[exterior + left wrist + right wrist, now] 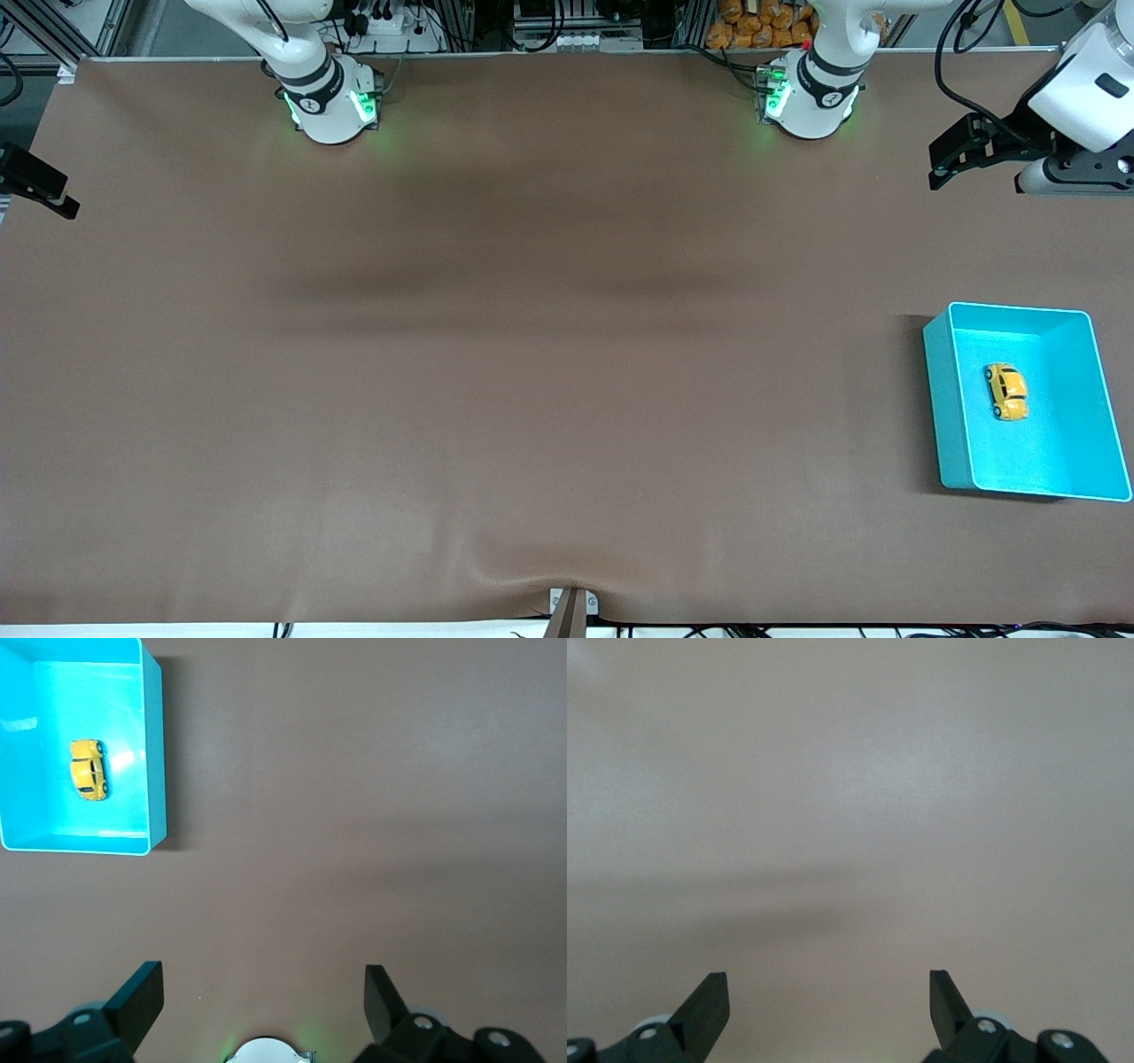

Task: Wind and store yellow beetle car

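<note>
The yellow beetle car (1006, 391) lies on the floor of the teal bin (944, 399), at the left arm's end of the table. It also shows in the left wrist view (89, 770), inside the bin (156, 753). My left gripper (952, 159) is open and empty, held high over bare mat at that end, well apart from the bin; its fingers (142, 997) spread wide round nothing. My right gripper (44, 190) is open and empty, up over the right arm's end of the table; its wrist view shows only bare mat between its fingers (709, 1001).
A brown mat (532, 354) covers the whole table. The two arm bases (332, 102) (808, 93) stand along the table's edge farthest from the front camera. A small clamp (571, 611) sits at the edge nearest that camera.
</note>
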Action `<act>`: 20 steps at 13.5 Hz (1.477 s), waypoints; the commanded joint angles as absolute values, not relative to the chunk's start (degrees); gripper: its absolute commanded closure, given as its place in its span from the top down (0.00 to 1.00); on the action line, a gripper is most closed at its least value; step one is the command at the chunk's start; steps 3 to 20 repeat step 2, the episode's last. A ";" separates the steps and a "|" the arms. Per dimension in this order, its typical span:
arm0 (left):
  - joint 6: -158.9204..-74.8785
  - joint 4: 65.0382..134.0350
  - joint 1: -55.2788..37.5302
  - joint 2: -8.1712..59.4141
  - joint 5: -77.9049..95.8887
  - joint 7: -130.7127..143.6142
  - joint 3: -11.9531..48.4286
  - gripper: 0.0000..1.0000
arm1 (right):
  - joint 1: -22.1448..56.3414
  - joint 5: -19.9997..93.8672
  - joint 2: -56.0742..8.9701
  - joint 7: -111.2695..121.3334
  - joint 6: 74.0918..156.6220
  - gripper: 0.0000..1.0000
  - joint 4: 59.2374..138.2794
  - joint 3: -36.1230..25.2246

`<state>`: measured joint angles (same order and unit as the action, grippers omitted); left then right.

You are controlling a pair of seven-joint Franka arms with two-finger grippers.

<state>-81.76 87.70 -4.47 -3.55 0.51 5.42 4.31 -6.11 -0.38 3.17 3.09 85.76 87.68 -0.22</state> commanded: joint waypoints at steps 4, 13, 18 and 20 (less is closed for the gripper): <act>-80.86 87.63 -4.31 -4.31 2.20 4.57 3.87 1.00 | -5.89 -0.17 2.90 2.29 83.94 1.00 86.31 -0.18; -80.86 87.63 -4.31 -4.31 2.20 4.57 3.87 1.00 | -5.89 -0.17 2.90 2.29 83.94 1.00 86.31 -0.18; -80.86 87.63 -4.31 -4.31 2.20 4.57 3.87 1.00 | -5.89 -0.17 2.90 2.29 83.94 1.00 86.31 -0.18; -80.86 87.63 -4.31 -4.31 2.20 4.57 3.87 1.00 | -5.89 -0.17 2.90 2.29 83.94 1.00 86.31 -0.18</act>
